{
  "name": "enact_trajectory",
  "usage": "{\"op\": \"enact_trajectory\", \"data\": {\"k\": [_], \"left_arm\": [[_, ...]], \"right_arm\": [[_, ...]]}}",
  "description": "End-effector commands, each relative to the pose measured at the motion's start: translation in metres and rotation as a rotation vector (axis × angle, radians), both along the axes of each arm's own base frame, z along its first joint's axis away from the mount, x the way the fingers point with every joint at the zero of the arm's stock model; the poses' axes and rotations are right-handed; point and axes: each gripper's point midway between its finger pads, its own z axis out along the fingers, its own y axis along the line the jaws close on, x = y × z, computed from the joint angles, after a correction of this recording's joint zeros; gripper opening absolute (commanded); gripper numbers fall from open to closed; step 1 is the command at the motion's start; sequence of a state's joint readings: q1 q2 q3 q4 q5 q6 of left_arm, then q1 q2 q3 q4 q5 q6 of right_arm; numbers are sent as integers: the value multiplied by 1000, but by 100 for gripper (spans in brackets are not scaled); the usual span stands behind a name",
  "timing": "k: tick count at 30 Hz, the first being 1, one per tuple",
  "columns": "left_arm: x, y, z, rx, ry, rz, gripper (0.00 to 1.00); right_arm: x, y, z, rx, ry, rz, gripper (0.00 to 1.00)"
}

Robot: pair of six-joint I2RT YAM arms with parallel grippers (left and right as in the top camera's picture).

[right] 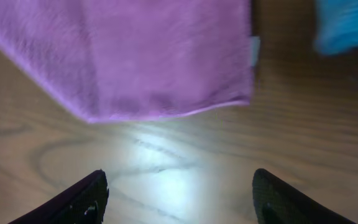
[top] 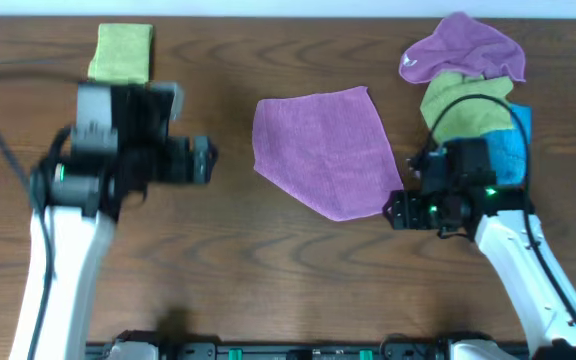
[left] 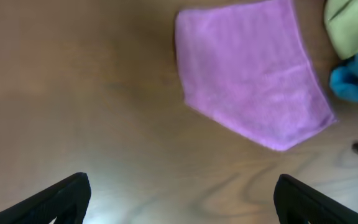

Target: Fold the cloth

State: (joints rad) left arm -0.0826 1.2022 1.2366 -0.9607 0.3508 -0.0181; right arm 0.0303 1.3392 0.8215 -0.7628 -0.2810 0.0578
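Observation:
A purple cloth (top: pixel 326 148) lies flat and spread out in the middle of the wooden table. It also shows in the left wrist view (left: pixel 250 78) and in the right wrist view (right: pixel 135 56). My left gripper (left: pixel 182 199) is open and empty, to the left of the cloth (top: pixel 204 160) and apart from it. My right gripper (right: pixel 179 199) is open and empty, just off the cloth's lower right corner (top: pixel 394 210), not touching it.
A pile of cloths sits at the back right: a purple one (top: pixel 463 48), a green one (top: pixel 463 105) and a blue one (top: pixel 513 150). A folded green cloth (top: pixel 123 52) lies at the back left.

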Motion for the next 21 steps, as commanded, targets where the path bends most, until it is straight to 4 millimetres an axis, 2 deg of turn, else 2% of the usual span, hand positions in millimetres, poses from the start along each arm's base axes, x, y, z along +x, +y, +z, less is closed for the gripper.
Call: {"op": "enact_trajectory", "data": {"k": [1,6,9,15,17,19,21], "left_arm": [[-32,11,-19,-9,35,109,96],[-73,18,-55,-55,94,227,95],[-85,17,-68,-72,130,249,95],[-95,16,-74,-75,177,246,95],[-95,16,-74,-75,177,246,95],[-95,16,-74,-74,177,246,95],[-95,17,-74,-69,176,250,95]], "right_arm": [[-1,-5,-8,36,40,-65,75],[6,2,-32,82,101,-68,74],[7,6,-46,97,135,-63,73],[25,5,-62,100,111,-81,72],[31,7,-68,118,111,-100,66],[33,13,-72,148,116,-98,56],[36,17,-74,165,111,-97,30]]}}
